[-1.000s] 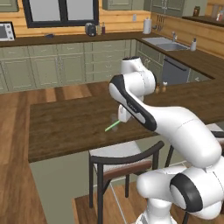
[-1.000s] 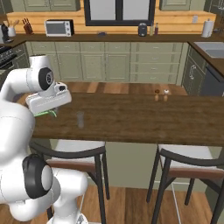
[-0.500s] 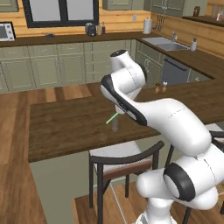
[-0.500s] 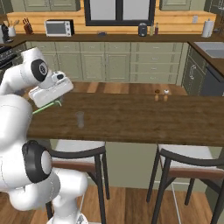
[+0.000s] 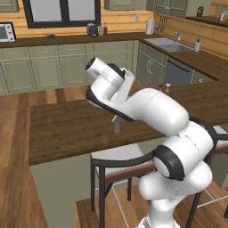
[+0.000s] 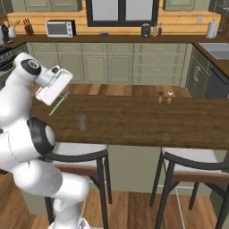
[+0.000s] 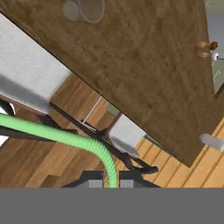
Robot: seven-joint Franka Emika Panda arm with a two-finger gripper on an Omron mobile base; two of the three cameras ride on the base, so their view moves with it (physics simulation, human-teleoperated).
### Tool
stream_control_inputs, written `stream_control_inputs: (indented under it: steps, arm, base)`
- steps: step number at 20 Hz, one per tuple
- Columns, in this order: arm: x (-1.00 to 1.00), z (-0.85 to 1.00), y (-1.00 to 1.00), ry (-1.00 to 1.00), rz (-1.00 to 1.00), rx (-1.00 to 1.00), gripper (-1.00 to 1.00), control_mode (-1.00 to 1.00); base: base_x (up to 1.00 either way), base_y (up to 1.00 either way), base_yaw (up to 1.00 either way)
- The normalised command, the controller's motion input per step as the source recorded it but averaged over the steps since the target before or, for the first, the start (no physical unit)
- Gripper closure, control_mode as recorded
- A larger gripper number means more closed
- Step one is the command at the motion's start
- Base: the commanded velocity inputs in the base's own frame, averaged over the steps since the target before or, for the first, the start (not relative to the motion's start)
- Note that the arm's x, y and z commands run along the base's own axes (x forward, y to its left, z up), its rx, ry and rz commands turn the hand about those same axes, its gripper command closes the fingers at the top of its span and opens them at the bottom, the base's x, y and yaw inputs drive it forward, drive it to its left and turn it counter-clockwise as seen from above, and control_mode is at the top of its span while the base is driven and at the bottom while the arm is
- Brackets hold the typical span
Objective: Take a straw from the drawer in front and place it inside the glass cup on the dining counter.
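straw [image 6: 57, 105] slants down-left from pincer [image 7: 111, 183], clamped shut on it, above dining counter [image 6: 147, 123].

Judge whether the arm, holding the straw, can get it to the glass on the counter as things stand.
Probably yes. The pincer is shut on the straw above the counter, close to the glass; nothing stands between them, and the glass's mouth is open.
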Motion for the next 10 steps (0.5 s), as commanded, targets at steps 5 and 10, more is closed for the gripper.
stream_control_inputs:
  steps: [5, 10]
  arm:
    - [0.39, 0.00, 0.00, 0.00, -0.02, -0.45, 1.00, -1.00]
    - [0.37, -0.01, 0.07, -0.03, -0.04, -0.37, 1.00, -1.00]
  base:
    - [0.00, 0.00, 0.00]
    - [0.00, 0.00, 0.00]
